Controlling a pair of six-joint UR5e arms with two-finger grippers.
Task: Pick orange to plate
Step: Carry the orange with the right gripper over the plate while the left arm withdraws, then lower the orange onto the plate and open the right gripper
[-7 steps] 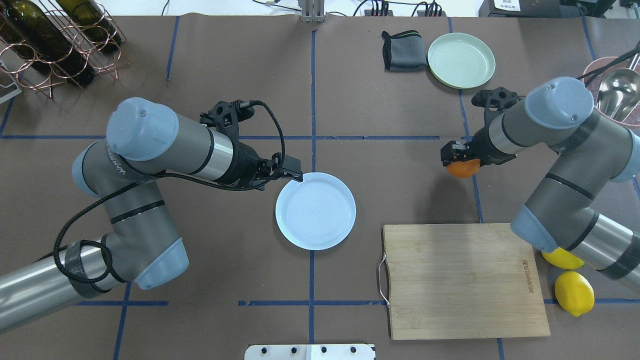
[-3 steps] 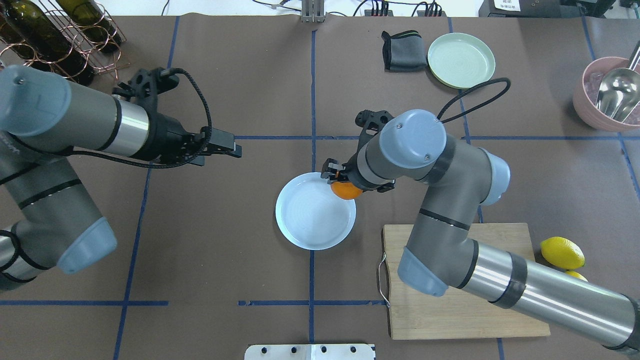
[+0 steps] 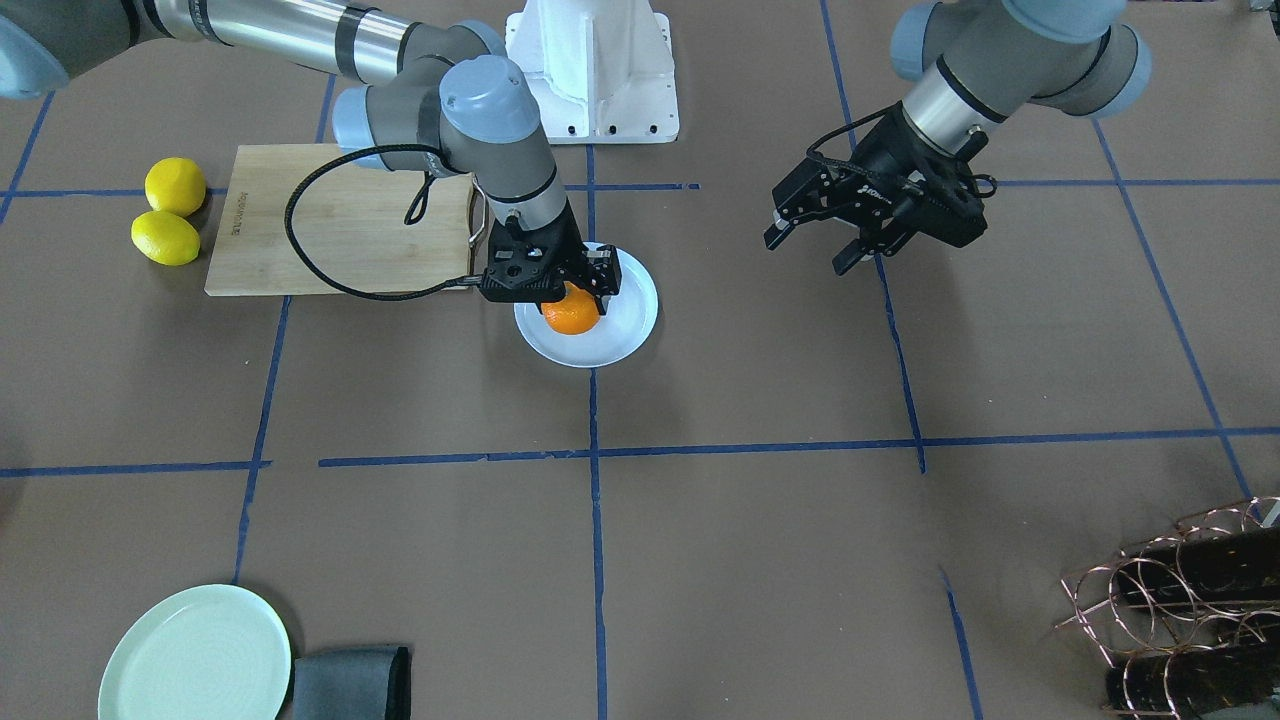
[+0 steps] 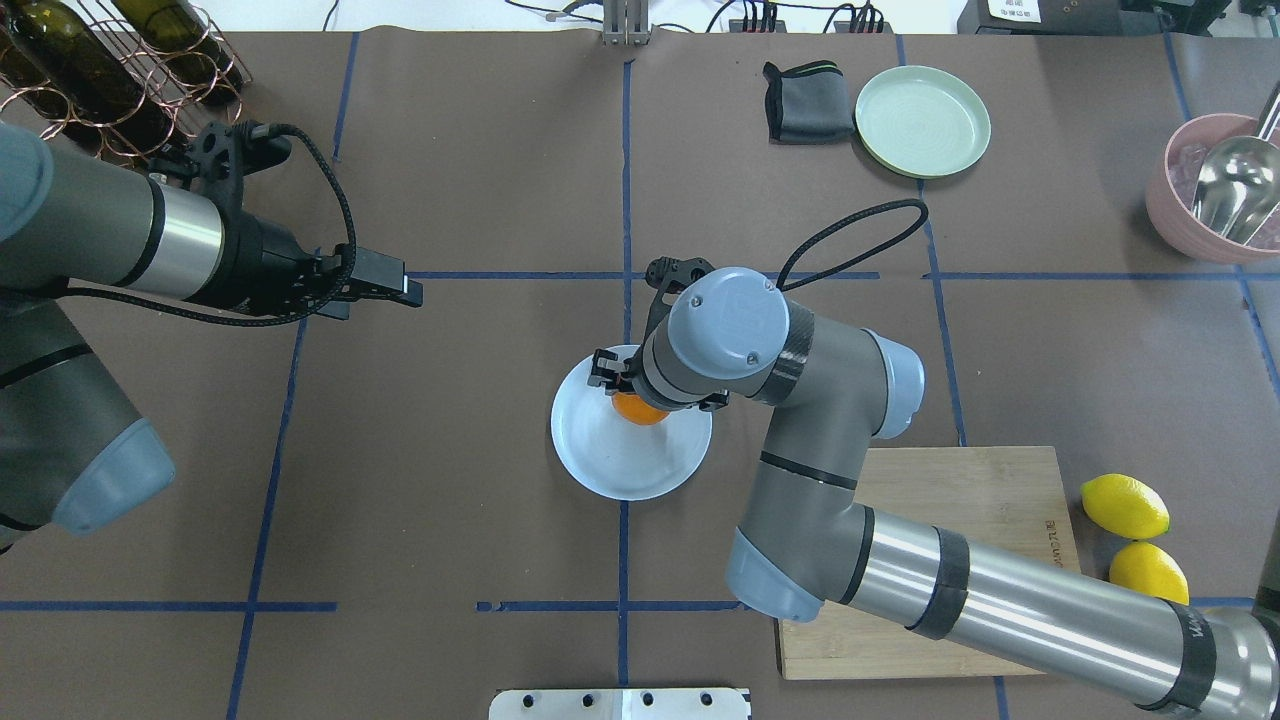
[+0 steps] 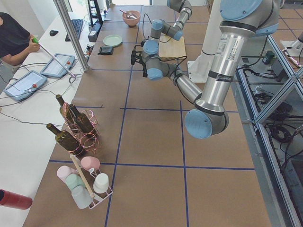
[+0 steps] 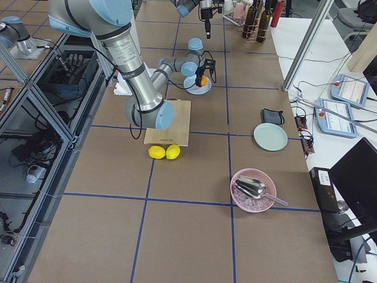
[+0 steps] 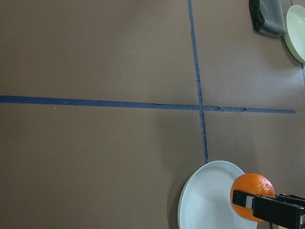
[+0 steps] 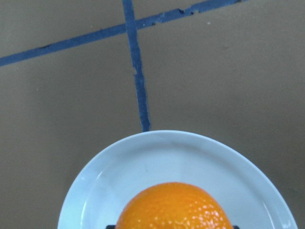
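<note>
The orange (image 3: pixel 571 310) is gripped by the right claw (image 3: pixel 560 295), whose two fingers are closed against its sides from above. It is held over the pale bluish-white plate (image 4: pixel 620 465), close to the plate's middle. Whether its underside touches the plate cannot be told. In the right wrist view the orange (image 8: pixel 174 205) is seen as a round, dimpled body in front of the plate's rim (image 8: pixel 157 143). No long axis can be made out on so round a fruit, and the way its stem end faces cannot be told.

The plate is set flat near the middle of the table (image 4: pixel 480 150), on a blue tape line (image 4: pixel 626 200) that runs between the near and far edges.

The left claw (image 3: pixel 810 250) is held in the air with its fingers spread and nothing between them. It is kept well apart from the plate, toward the table's left end.

A wooden cutting board (image 4: pixel 960 500) is laid near the plate, toward the near edge and the right end. Two lemons (image 4: pixel 1125 507) are placed just beside the board's right side. A mint-green plate (image 4: pixel 922 120) and a dark folded cloth (image 4: pixel 805 100) are found side by side near the far edge.
</note>
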